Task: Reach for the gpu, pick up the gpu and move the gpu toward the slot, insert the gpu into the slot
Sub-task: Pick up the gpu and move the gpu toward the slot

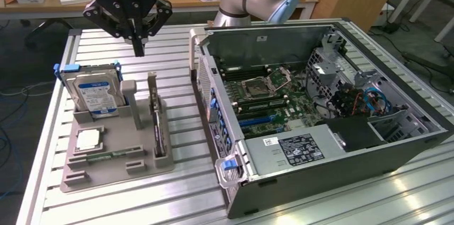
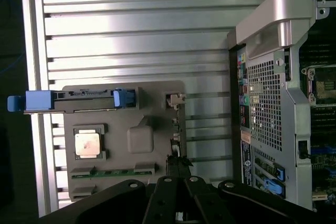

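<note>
Gripper (image 2: pixel 178 167): fingers closed together, nothing clamped; seen in exterior view at 11 o'clock, hung above grey tray (image 1: pixel 106 174); gpu (image 1: pixel 154 112) stood on edge in tray's holder, at 5 o'clock from fingertips, apart from them; hard drive (image 1: pixel 95 93) stood upright at 9 o'clock of gpu; open computer case (image 1: pixel 341 156) laid at 3 o'clock of tray; slot (image 1: pixel 257 121) located on motherboard (image 1: pixel 284 97) inside, at 6 o'clock of CPU socket (image 1: pixel 255 88)

Even room light from above. The table (image 1: pixel 142 203) carries white glare streaks near its front edge, and in the wrist view its slats burn out bright. The case (image 1: pixel 397 150) interior sits dim; the gripper (image 2: pixel 177 162) reads as a dark silhouette.
</note>
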Robot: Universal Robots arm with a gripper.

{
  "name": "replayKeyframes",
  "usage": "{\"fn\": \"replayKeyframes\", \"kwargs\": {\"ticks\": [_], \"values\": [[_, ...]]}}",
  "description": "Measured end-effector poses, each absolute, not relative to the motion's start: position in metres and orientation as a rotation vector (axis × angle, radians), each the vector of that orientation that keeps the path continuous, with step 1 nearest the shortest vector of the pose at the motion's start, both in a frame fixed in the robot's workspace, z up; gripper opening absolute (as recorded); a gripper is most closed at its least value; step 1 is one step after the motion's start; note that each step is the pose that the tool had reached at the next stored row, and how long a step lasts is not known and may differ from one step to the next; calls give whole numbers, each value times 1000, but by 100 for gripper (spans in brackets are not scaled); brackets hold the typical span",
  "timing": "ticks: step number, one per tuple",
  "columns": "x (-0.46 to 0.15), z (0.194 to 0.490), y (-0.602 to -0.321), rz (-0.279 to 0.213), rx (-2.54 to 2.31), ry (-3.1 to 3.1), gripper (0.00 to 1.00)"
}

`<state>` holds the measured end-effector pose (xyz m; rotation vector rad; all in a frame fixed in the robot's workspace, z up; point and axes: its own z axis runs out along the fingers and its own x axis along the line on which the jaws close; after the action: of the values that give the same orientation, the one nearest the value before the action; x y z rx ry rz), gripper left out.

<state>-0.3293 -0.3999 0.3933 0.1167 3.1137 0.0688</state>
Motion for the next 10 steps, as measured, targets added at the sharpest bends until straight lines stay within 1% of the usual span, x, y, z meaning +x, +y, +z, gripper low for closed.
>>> {"fn": "replayKeyframes", "kwargs": {"ticks": [5,6,7,10], "values": [[-329,393,-400,69,117,3114,11],[-329,393,-400,69,117,3114,16],[-329,393,-400,69,117,3114,16],[-329,393,-400,69,117,3114,35]]}}
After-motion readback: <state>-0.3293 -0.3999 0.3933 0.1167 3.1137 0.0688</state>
